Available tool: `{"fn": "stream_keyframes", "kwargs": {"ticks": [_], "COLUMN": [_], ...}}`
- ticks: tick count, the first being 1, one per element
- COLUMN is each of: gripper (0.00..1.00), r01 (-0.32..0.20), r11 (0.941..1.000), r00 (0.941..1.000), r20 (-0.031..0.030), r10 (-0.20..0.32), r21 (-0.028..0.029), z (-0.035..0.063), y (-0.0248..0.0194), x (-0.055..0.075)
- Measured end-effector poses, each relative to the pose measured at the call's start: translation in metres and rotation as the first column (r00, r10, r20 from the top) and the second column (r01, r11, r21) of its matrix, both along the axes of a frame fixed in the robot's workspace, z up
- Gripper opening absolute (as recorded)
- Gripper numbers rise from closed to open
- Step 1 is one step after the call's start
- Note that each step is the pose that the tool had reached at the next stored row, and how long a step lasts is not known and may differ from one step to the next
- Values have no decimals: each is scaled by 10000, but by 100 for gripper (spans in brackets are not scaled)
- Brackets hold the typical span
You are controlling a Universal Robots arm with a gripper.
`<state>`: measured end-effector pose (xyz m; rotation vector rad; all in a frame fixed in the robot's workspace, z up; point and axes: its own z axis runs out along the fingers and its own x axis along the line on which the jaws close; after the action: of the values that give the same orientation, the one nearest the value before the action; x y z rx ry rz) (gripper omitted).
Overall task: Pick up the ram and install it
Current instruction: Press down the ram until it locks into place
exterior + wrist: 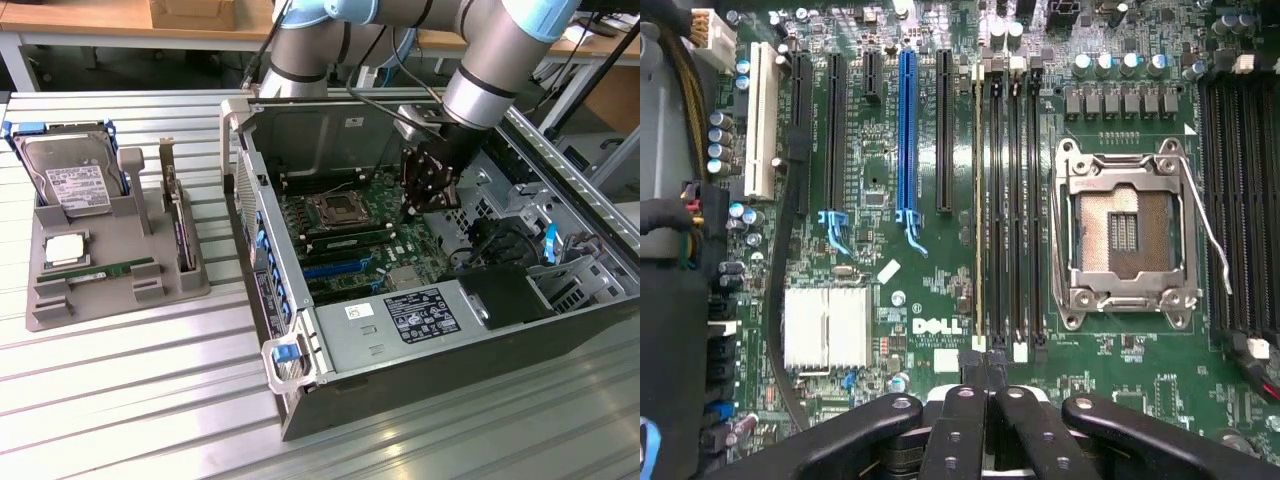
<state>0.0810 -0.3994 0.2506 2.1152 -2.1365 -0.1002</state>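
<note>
Ram (pixel 100 270), a long, thin green circuit-board stick with a white label, lies flat in a grey moulded plastic tray (pixel 120 297) at the left of the exterior view, its long axis running nearly left to right across the frame. The black gripper (pixel 416 210) of the silver-and-blue arm hangs well apart from it, in the upper right of centre, inside the open grey metal computer case (pixel 340 330) and just above the green motherboard (pixel 400 240). Its jaws are pressed together with nothing between them. In the wrist view the gripper (pixel 985 368) sits at one end of a bank of black memory slots (pixel 1012 200) beside the empty silver CPU socket (pixel 1125 235). A thin green-gold edge (pixel 978 200) stands in the slot in line with the fingertips. It may be a seated stick, but that cannot be told for sure. From the jaws, the tray's stick lies out over the case wall, towards the frame's left.
</note>
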Motion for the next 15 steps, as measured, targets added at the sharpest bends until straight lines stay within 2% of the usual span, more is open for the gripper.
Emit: {"fn": "stream_keyframes", "kwargs": {"ticks": [4,6,7,11,12,14,15], "gripper": [11,11,11,11,11,11,11], "r01": [0,1,-2,-3,-5,-9,-13], "r11": [10000,9999,9999,9999,9999,9999,9999], "r00": [10000,10000,10000,10000,10000,9993,9982], "r20": [0,0,0,0,25,373,595], "r10": [0,-1,2,3,4,3,3], "r21": [89,153,158,163,160,162,161], "z": [203,397,435,435,435,432,429], "y": [0,0,-1,0,0,0,0], "x": [94,121,122,122,122,117,115]}}
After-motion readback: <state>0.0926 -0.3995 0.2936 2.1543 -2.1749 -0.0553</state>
